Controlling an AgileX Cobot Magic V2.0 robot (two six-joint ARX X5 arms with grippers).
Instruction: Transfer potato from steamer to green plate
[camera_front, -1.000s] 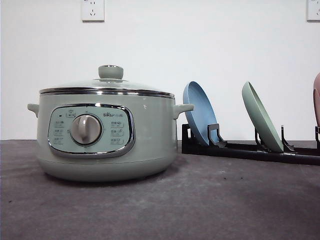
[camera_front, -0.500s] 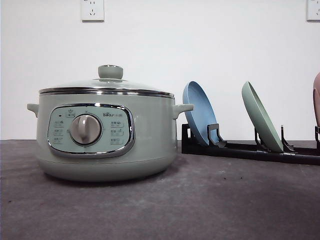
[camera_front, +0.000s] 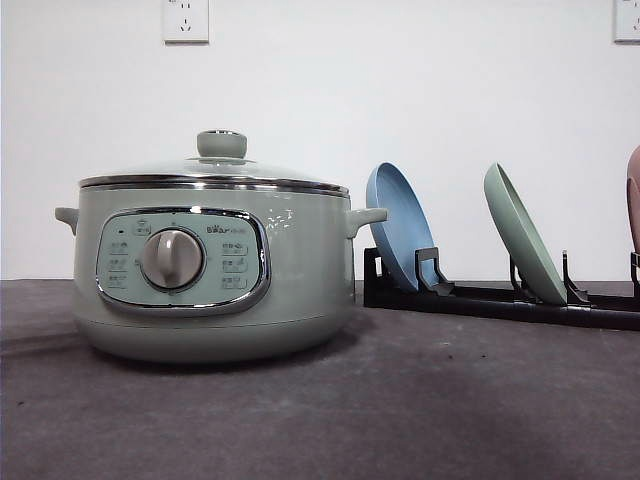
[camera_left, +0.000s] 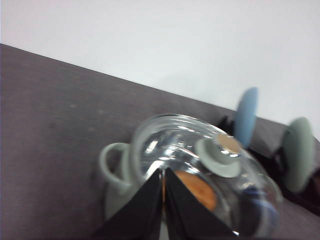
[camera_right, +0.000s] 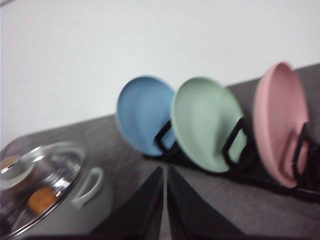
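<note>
Both black grippers, left (camera_left: 163, 200) and right (camera_right: 165, 200), are pressed together, empty. An orange-brown oval potato (camera_left: 196, 189) lies inside the sage-green lidded steamer (camera_front: 210, 270); the mint-green round plate (camera_front: 524, 233) leans in a black rack (camera_front: 500, 298), kept upright for storage.

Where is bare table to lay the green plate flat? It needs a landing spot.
The dark tabletop is bare in front of the black rack, right of the steamer. The rack itself is crowded: blue plate, green plate, pink plate.
</note>
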